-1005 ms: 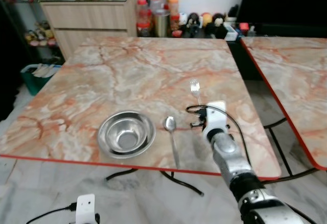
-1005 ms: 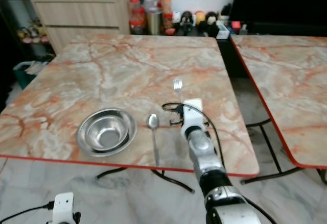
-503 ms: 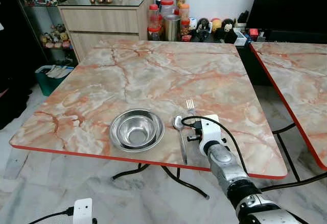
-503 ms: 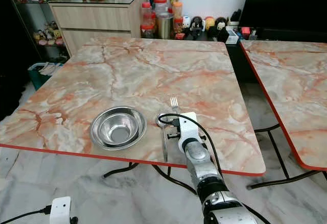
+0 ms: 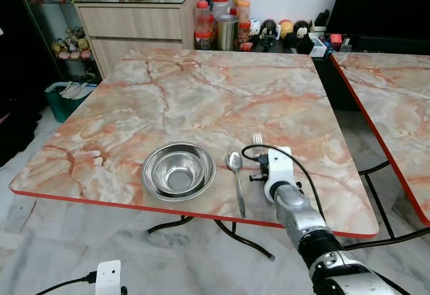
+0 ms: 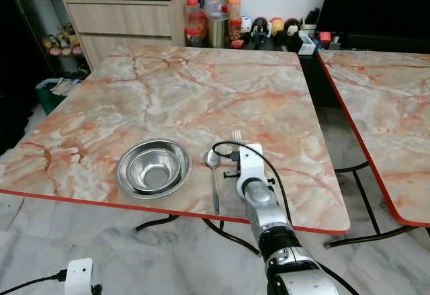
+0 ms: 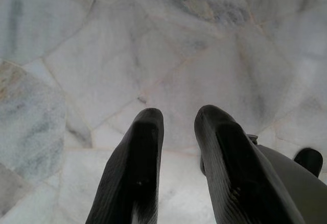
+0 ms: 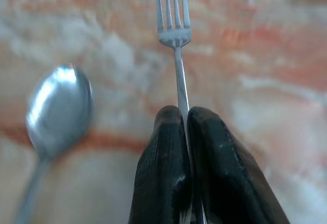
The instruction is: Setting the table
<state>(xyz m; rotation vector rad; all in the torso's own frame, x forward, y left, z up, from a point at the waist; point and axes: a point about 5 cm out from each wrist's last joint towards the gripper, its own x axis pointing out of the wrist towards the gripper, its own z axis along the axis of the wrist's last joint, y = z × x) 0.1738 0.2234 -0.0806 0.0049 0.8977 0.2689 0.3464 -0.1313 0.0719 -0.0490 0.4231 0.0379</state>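
Right arm: stretched forward and low over the near edge of the marble table (image 5: 168, 100), its white wrist housing and a looped black cable (image 5: 250, 151) above the tabletop, toward the near right corner.
Right gripper (image 8: 185, 119): the two black fingers are pressed together on the handle of a fork (image 8: 174, 25), whose tines point away toward the far edge (the pinch sits well down the handle).
Fork from the head camera: only the tines (image 5: 257, 138) peek out beyond the wrist housing; whether the fork touches the tabletop cannot be told.
Fork from the right wrist view: the full tines and upper handle show, with the marble blurred behind.
Spoon (image 5: 235, 177): flat on the tabletop just beside the fork, between it and the bowl, its rounded end toward the far edge and its handle running to the near edge.
Bowl (image 5: 179, 171): a steel bowl, upright, close to the near edge and near the middle of its length, apart from the spoon.
Left gripper (image 7: 176, 127): hangs idle over the pale marble floor (image 7: 76, 55), fingers a little apart with nothing between them (a dark table leg crosses one corner of that view).
Far edge: jars and small figures (image 5: 232, 23) line up beyond it, beside a wooden cabinet (image 5: 134, 19).
Second table (image 5: 396, 100): same marble top, off the right edge.
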